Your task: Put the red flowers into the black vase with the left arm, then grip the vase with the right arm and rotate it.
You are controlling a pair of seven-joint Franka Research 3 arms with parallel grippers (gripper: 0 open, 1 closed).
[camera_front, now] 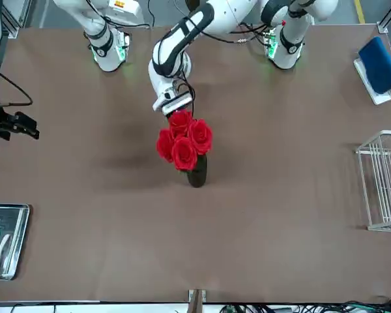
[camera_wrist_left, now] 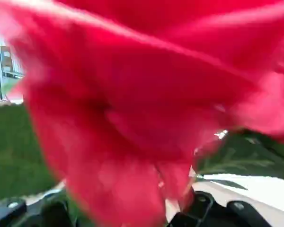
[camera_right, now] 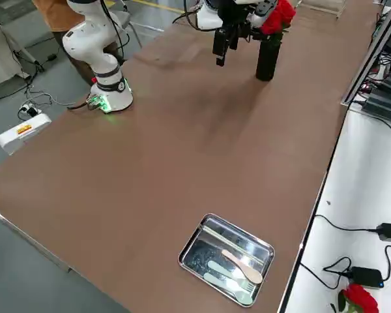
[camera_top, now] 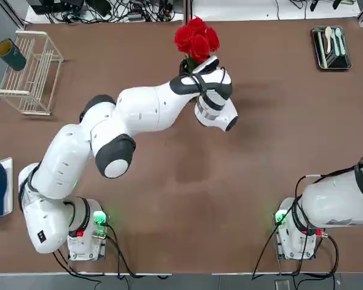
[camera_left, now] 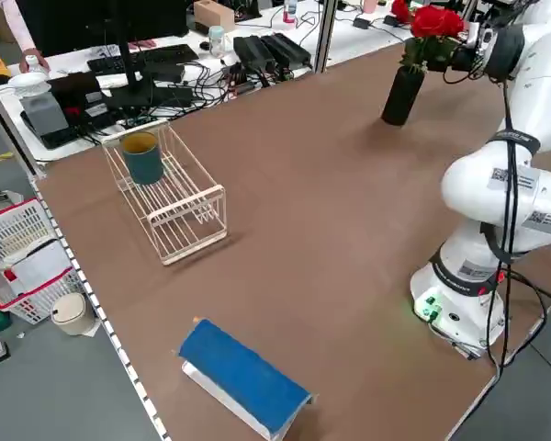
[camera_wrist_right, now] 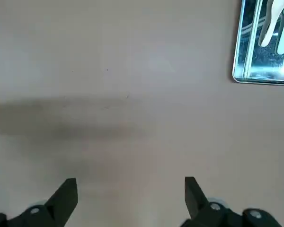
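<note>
Flowers seated upright in vase, mid-counter toward far edge.
Red flowers [camera_front: 184, 143] in black vase [camera_front: 197, 173]; left gripper [camera_right: 223, 51] beside blooms, fingers apart, empty. Right gripper [camera_wrist_right: 130, 198] well apart, fingers wide, empty.

Red flowers [camera_front: 184, 142]: saturated red blooms, green leaves beneath. Black vase [camera_front: 197, 173]: matte black, no pattern. Left arm [camera_top: 139, 112] and right arm [camera_top: 342, 196]: white shells, black joint bands; green light at each base. Table [camera_top: 187, 181]: plain brown. Wire rack [camera_top: 33, 72], far left: cream-white. Cup [camera_left: 143, 158] in the rack: dark teal-green, yellowish inside. Metal tray [camera_right: 227, 258], far right: shiny silver, holding pale green and cream utensils. Folded cloth [camera_left: 243, 377], near left: blue.
</note>
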